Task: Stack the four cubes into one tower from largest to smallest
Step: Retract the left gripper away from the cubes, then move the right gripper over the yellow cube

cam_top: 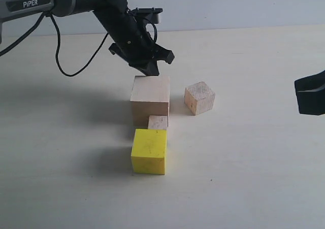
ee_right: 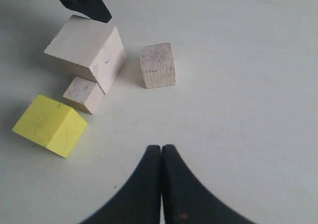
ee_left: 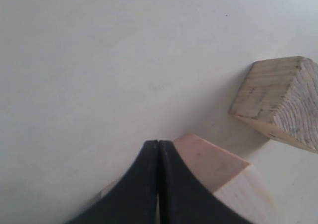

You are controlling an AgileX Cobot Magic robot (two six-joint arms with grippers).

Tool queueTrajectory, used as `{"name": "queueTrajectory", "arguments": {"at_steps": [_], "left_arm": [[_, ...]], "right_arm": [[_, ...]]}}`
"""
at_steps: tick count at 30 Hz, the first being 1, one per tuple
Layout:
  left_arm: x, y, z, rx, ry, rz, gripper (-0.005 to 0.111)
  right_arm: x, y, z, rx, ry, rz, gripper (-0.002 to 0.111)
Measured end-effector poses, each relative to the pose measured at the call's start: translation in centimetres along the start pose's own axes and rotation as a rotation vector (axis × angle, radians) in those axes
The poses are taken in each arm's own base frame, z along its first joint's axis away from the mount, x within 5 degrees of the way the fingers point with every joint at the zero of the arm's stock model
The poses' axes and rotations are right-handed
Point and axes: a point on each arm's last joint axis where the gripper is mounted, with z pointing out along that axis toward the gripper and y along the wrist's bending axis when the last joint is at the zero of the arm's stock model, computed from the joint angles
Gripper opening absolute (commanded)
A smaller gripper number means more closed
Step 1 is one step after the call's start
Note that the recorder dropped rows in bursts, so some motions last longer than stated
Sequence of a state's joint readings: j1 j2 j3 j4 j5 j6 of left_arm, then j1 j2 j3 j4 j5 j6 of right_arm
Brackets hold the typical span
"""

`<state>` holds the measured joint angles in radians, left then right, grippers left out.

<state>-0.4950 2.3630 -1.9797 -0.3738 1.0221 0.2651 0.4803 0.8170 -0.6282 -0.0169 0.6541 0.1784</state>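
Large cube (cam_top: pixel 150 94) just under left gripper (cam_top: pixel 148 69)

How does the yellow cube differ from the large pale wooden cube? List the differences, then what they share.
Colour: the yellow cube is bright yellow; the large wooden cube is bare pale wood. Size: the large wooden cube is bigger than the yellow cube. Shared: both sit on the table, with nothing stacked on them.
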Motion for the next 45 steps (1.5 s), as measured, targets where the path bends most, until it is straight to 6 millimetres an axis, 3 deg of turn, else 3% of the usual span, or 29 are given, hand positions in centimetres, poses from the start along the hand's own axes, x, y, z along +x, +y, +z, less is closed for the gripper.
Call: {"name": "queueTrajectory", "arguments": {"at_steps": [22,27,30,36,39,45], "left_arm": [[0.4,-0.1,0.1,-0.039,0.044,-0.037,0.000],[0.1,-0.4,-1.4,-0.062,0.020,-0.021,0.000],[-0.4,-1.0,-3.9,-0.092,-0.029,0.009,0.000],[-0.6,-4.6,-16.7,-0.155,-0.290,0.079,0.000],[1.5,-7.7,-23.0,-0.175,-0.397,0.136,0.000],[7.8,-12.1,-28.1,-0.243,-0.515,0.194,0.000]], "right_arm": [[0.1,0.0,0.0,0.001,0.006,0.000,0.000],[0.1,0.0,0.0,0.001,0.006,0.000,0.000],[0.1,0.0,0.0,0.001,0.006,0.000,0.000],[0.1,0.0,0.0,0.001,0.006,0.000,0.000],[0.1,0.0,0.0,0.001,0.007,0.000,0.000],[0.1,0.3,0.0,-0.036,0.013,0.000,0.000]]}}
